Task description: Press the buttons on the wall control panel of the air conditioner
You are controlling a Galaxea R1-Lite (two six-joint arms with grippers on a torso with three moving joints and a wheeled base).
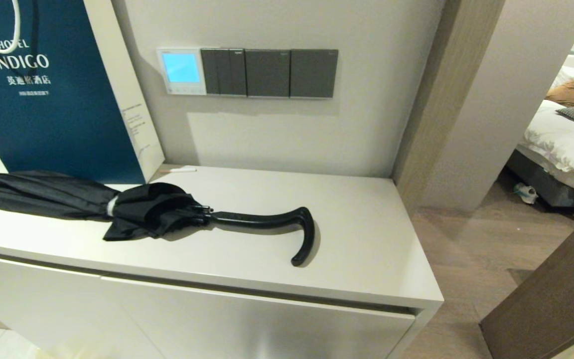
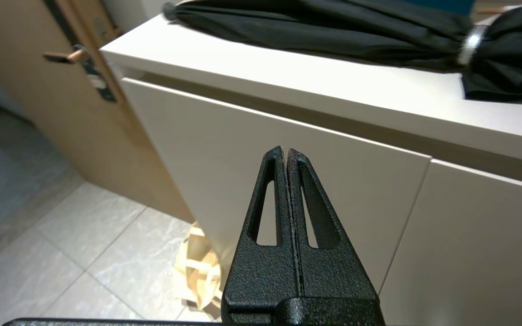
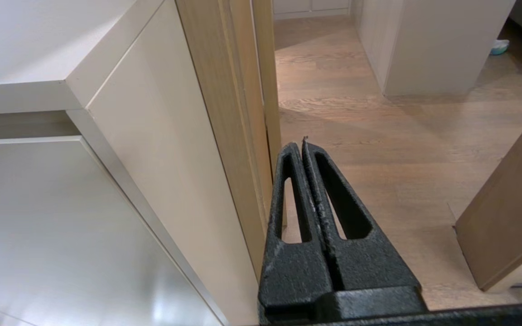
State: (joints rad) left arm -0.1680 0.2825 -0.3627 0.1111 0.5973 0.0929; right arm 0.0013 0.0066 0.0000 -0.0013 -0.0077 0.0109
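The white air conditioner control panel (image 1: 181,71) is on the wall above the cabinet, at the left end of a row of plates. Its screen is lit light blue. The tiny white buttons (image 1: 186,90) run along its lower edge. Neither gripper shows in the head view. My left gripper (image 2: 286,151) is shut and empty, low in front of the white cabinet door (image 2: 288,181). My right gripper (image 3: 301,144) is shut and empty, low beside the cabinet's right side, over the wooden floor. The panel is out of view in both wrist views.
Three dark grey switch plates (image 1: 269,73) sit right of the panel. A folded black umbrella (image 1: 132,207) with a curved handle lies across the cabinet top (image 1: 366,239). A teal hotel bag (image 1: 43,89) stands at the back left. A wooden door (image 1: 556,299) is at the right.
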